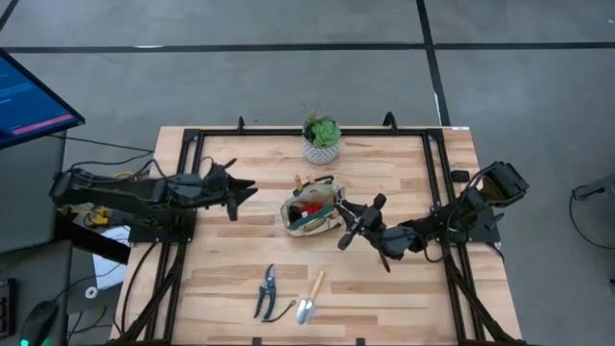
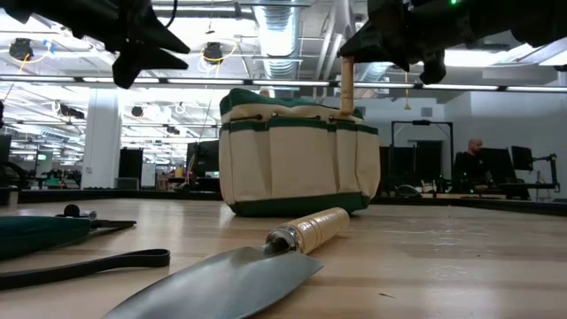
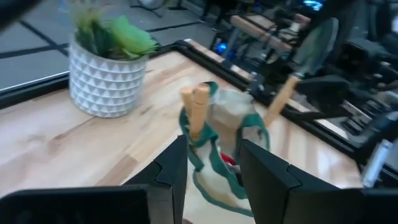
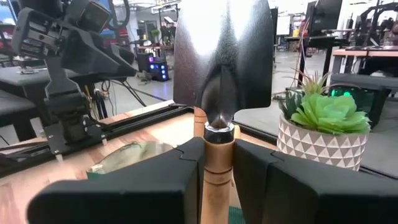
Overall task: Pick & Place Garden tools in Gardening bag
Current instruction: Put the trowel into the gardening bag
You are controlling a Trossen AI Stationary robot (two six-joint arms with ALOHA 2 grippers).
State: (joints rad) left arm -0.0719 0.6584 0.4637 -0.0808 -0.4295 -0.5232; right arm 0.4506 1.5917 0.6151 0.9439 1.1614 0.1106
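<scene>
The beige gardening bag [image 1: 312, 212] with green trim stands mid-table; it also shows in the low view [image 2: 297, 155]. Wooden handles [image 3: 196, 107] stick out of it and a red item lies inside. My right gripper [image 1: 349, 227] is beside the bag's right side, shut on a trowel [image 4: 224, 56]. My left gripper [image 3: 211, 174] is open and empty, left of the bag [image 1: 237, 190]. Dark-handled shears [image 1: 266, 291] and a second trowel [image 1: 309, 299] lie flat near the table's near edge. My right gripper pinches the trowel's wooden handle [image 4: 217, 158] between its two fingers, just below the metal collar. The fingers come about level from the table's right and lie across the handle. The trowel stands upright, blade up, its handle's free end [image 2: 347, 97] down at the bag's mouth.
A white pot with a green plant [image 1: 321, 140] stands behind the bag near the far edge. A black frame rail [image 1: 288, 133] runs round the table. A monitor [image 1: 29, 96] stands off the table's left. A person sits in the room beyond [image 2: 474, 159].
</scene>
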